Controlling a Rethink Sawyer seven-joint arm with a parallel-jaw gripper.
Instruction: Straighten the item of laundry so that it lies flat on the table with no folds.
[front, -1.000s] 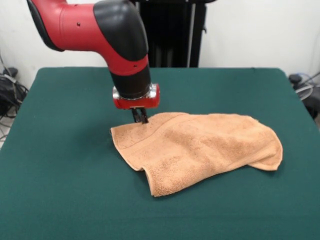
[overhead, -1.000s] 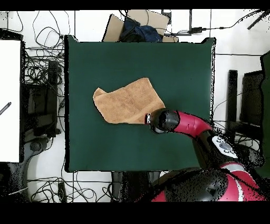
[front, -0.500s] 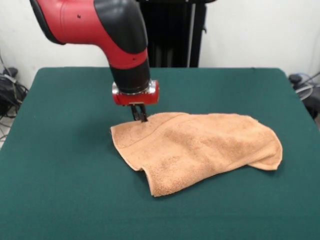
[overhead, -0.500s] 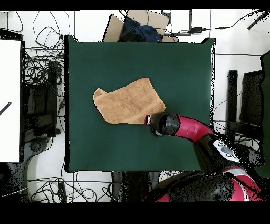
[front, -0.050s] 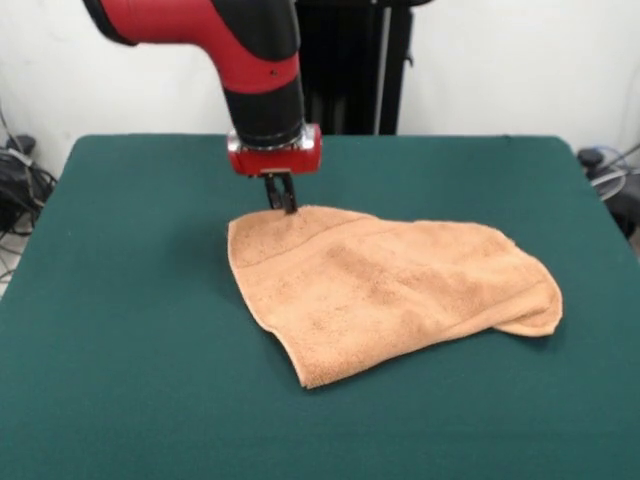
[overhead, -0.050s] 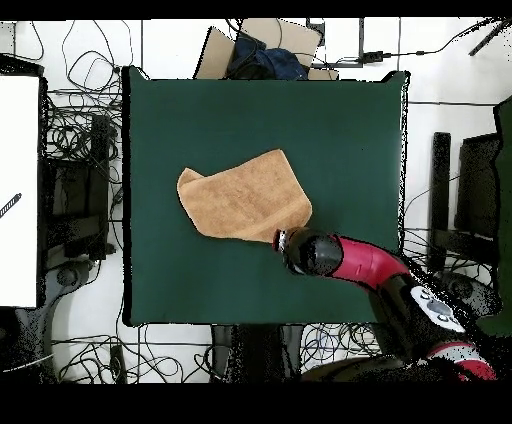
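Nearest the front view's camera, a pointed corner of the towel (front, -0.050s: 385, 295) reaches toward the near edge of the table (front, -0.050s: 120, 330), and bare green felt lies all around it. The cloth sits a little right of the table's middle. Its near-right end is rounded and doubled over on itself, so at least 1 fold remains there, and the outline is lopsided rather than square; the task looks only partly done. A woven band runs across the cloth near its far-left edge.

Terry cloth like this should be light, soft and limp. It will drape and drag rather than hold a shape, and the felt top probably grips it somewhat, so a pulled corner may stretch the cloth out while the rest lags behind. Corners and the banded hem seem the best places to hold, since the weave is firmer there; the folded right end is the part that most needs drawing out.

Farthest back, the gripper (front, -0.050s: 282, 196) is raised a little at the towel's far-left corner, its tips narrow and close together at the cloth's edge. They appear pinched on that corner, though the contact itself is too small to confirm.
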